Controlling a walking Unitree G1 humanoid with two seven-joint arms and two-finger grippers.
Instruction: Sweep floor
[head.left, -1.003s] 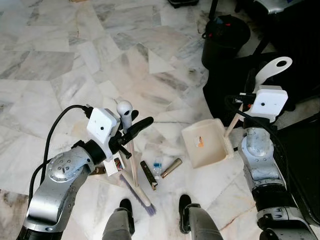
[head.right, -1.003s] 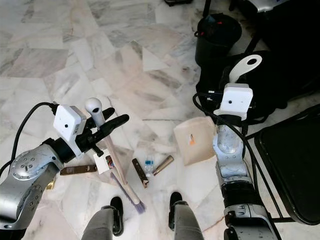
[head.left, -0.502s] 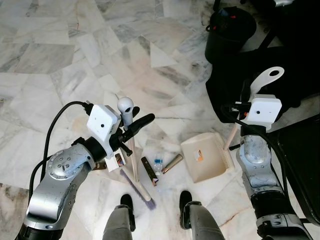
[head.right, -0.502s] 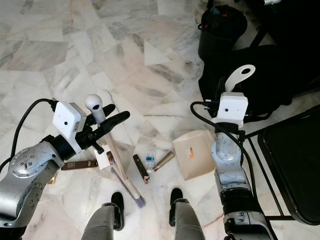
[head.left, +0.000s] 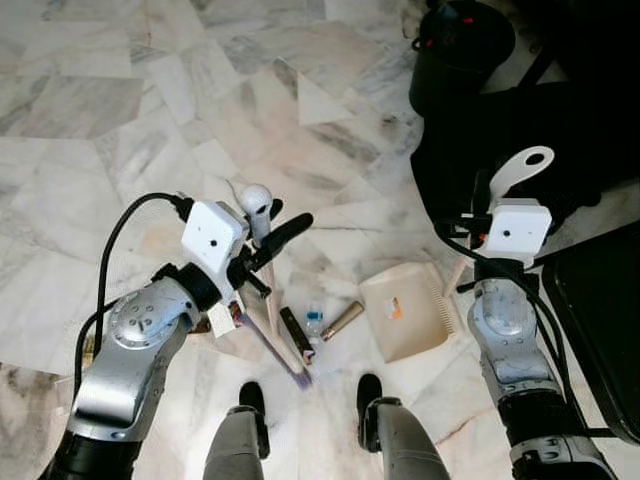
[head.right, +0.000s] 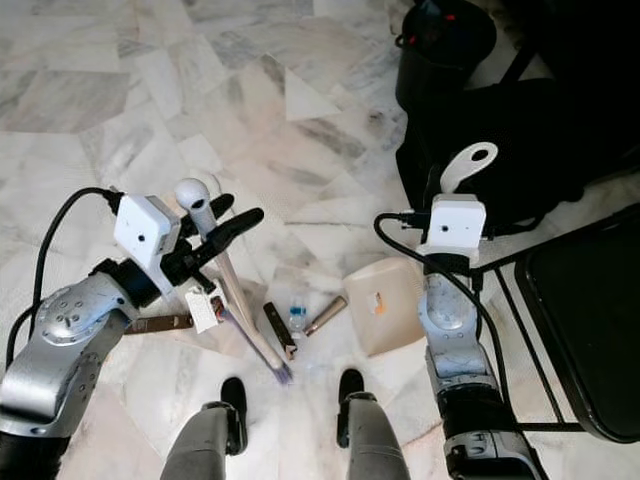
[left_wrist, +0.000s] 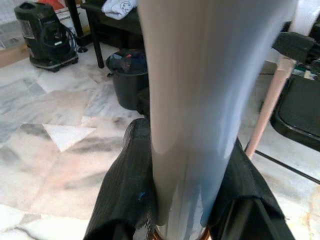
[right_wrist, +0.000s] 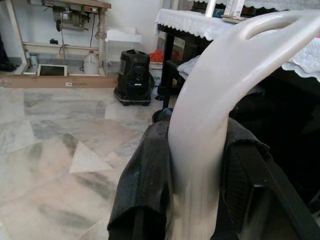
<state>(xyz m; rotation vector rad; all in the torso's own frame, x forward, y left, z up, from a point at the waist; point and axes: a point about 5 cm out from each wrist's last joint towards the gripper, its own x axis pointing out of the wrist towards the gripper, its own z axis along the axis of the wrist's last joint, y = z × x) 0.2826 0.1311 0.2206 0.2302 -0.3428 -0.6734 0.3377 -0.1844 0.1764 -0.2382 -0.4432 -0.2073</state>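
Observation:
My left gripper (head.left: 268, 232) is shut on the white handle of a broom (head.left: 256, 200). The broom's purple bristles (head.left: 292, 366) rest on the marble floor just in front of my feet. My right gripper (head.left: 492, 205) is shut on the looped handle (head.left: 525, 166) of a cream dustpan (head.left: 405, 312), whose tray sits low on the floor to the right of the litter. That litter is a small bottle (head.left: 314, 322), a brown tube (head.left: 343, 320) and a dark stick (head.left: 296, 335). In the wrist views the black fingers (left_wrist: 125, 190) clamp the broom handle (left_wrist: 200, 100), and fingers (right_wrist: 145, 185) clamp the dustpan handle (right_wrist: 205, 125).
A black bin (head.left: 460, 50) stands at the far right, with a black bag (head.left: 570, 120) beside it. A black folding chair (head.right: 585, 330) is close to my right arm. A brown bar (head.right: 158, 323) lies under my left arm. My feet (head.left: 250, 400) are near the bristles.
The dustpan has come down from a raised tilt to lie low on the floor beside the litter. The broom stays in my left gripper, bristles near the litter. The camera has shifted slightly.

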